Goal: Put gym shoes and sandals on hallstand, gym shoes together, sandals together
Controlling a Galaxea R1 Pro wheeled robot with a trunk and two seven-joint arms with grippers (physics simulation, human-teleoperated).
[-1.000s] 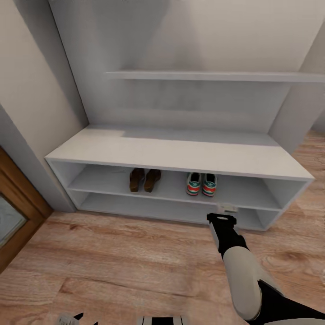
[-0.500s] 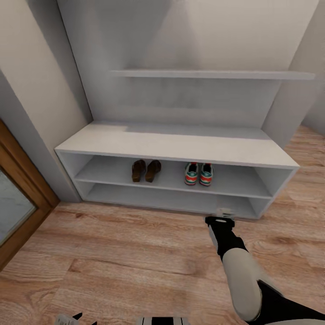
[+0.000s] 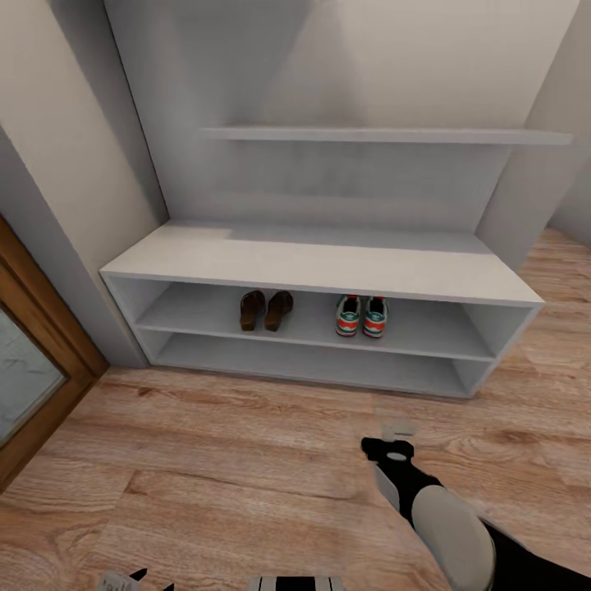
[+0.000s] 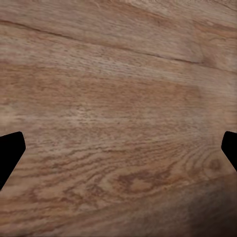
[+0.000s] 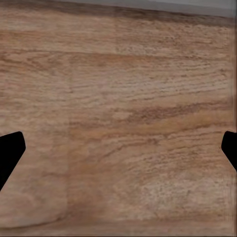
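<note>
Both sneakers [image 3: 362,316] and both sandals [image 3: 265,309] are sitting paired on the rack's [image 3: 328,267] upper shelf at frame centre, the empty right end effector [image 5: 118,148] is gaping wide over the floor [image 3: 230,460], and any careless swing is risking knocking the shoes off.

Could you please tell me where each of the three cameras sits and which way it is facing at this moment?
Head view: on the robot's head, looking forward and down at the hallstand, with the sandals and gym shoes on its upper shelf; the right arm and right gripper show.
Left wrist view: near the left gripper, facing the corridor floor.
Right wrist view: near the right gripper, facing floor, with a grey strip at one edge.
Shared: the plank floor and spread fingertips.
</note>
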